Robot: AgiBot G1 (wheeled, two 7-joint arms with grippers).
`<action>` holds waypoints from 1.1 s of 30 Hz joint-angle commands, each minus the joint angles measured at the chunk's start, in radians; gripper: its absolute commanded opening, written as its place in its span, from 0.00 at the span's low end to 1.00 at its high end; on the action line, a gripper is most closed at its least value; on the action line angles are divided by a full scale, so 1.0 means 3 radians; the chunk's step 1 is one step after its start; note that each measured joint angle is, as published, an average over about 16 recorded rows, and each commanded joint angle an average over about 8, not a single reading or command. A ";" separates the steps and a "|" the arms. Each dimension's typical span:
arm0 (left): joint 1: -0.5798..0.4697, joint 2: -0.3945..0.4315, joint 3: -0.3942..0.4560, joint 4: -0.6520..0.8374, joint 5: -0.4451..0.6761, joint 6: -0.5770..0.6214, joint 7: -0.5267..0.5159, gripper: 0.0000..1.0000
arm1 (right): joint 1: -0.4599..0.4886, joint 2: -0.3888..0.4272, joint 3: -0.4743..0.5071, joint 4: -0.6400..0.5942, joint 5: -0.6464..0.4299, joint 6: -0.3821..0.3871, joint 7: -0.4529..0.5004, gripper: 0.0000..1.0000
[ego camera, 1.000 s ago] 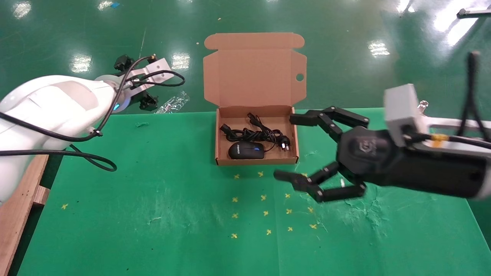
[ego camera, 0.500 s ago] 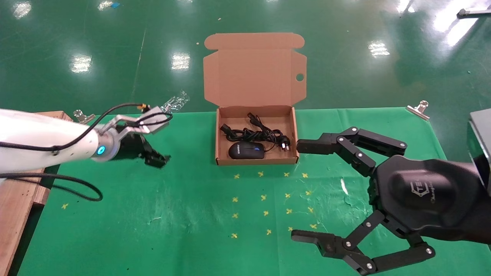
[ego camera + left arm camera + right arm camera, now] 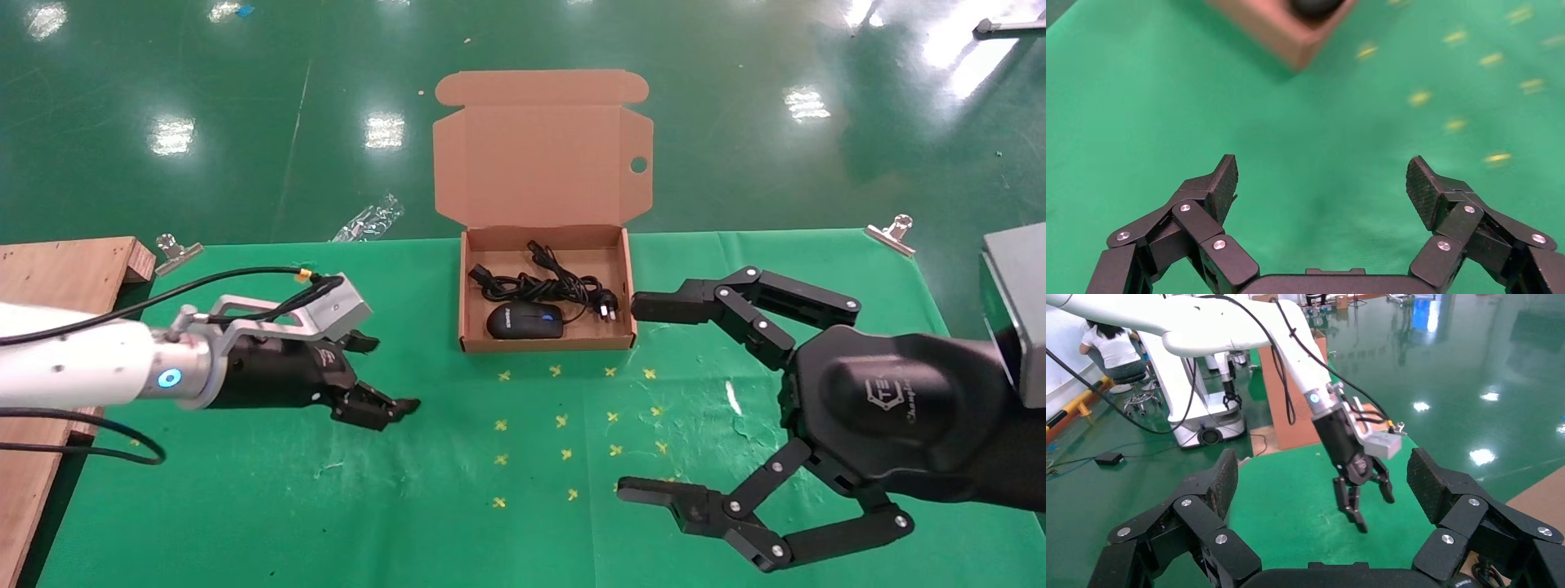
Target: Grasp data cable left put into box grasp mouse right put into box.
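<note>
The brown box (image 3: 546, 343) stands open at mid-table, its lid (image 3: 539, 155) folded back. Inside lie the bundled black data cable (image 3: 539, 286) and, in front of it, the black mouse (image 3: 525, 320) with a blue wheel. My left gripper (image 3: 391, 373) is open and empty, low over the green mat left of the box. In the left wrist view (image 3: 1321, 184) it shows nothing between its pads, with a box corner (image 3: 1291, 43) ahead. My right gripper (image 3: 636, 398) is open and empty, right of the box and nearer me; it is also open in the right wrist view (image 3: 1321, 478).
A wooden board (image 3: 65, 261) lies at the table's left edge. Metal clips (image 3: 176, 249) (image 3: 891, 233) hold the mat's far corners. Yellow cross marks (image 3: 564, 425) dot the mat before the box. A plastic wrapper (image 3: 368, 220) lies on the floor behind.
My left arm has swung down from behind the table to low over the mat, left of the box. My right gripper has drawn back from the box toward me.
</note>
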 commanded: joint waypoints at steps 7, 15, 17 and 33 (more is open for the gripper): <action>0.0248 -0.0240 -0.0402 -0.0170 -0.0887 0.0338 0.0494 1.00 | 0.0000 0.0001 -0.0002 0.0000 0.0001 0.0001 -0.0001 1.00; 0.0500 -0.0483 -0.0809 -0.0343 -0.1785 0.0681 0.0994 1.00 | 0.0001 0.0002 -0.0004 0.0000 0.0003 0.0002 -0.0002 1.00; 0.0562 -0.0543 -0.0910 -0.0385 -0.2007 0.0765 0.1117 1.00 | 0.0001 0.0002 -0.0005 0.0000 0.0003 0.0002 -0.0002 1.00; 0.0947 -0.0914 -0.1534 -0.0649 -0.3374 0.1287 0.1834 1.00 | -0.0001 0.0005 -0.0006 0.0001 0.0008 0.0002 -0.0004 1.00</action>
